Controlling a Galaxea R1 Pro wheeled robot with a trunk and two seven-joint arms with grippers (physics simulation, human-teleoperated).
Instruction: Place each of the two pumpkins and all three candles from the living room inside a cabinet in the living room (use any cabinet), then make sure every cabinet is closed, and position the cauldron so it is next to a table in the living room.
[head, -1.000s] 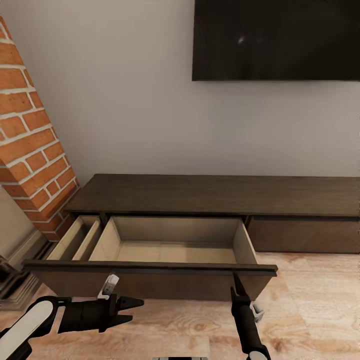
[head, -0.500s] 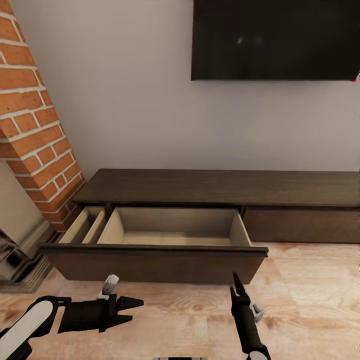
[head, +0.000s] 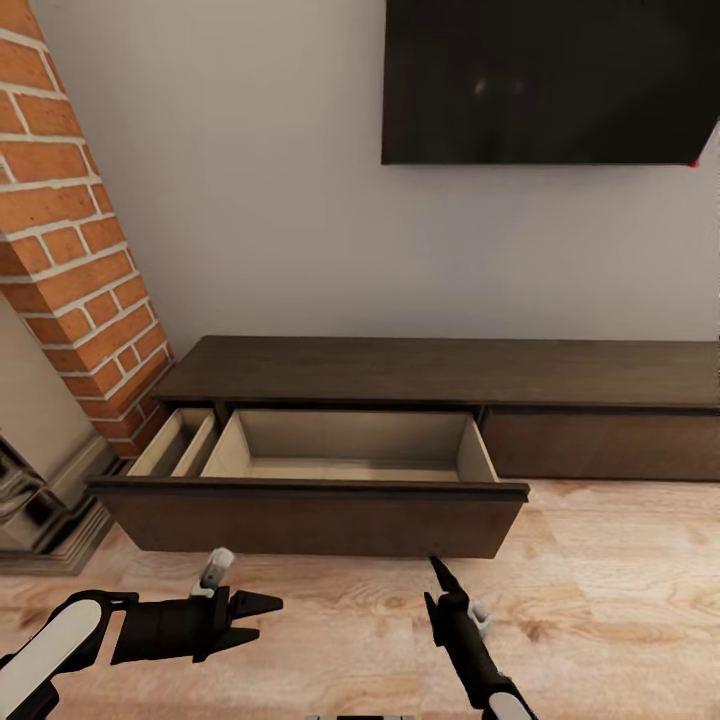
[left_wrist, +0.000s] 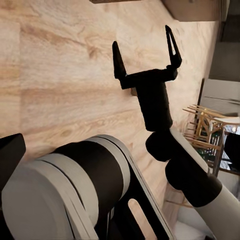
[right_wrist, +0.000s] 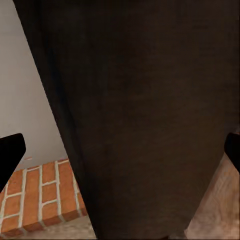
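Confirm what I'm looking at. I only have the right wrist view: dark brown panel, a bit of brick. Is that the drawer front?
Observer: Yes. In the head view the right claw points at the front of the cabinet's drawer, towards that front's right end.
Operator: Drawer open or shut?
Observer: Pulled out. The part of its pale interior that shows holds nothing.
Operator: Claw state?
Observer: The left wrist view shows the right claw open with nothing between its fingers. The left claw is open too, low over the wooden floor.
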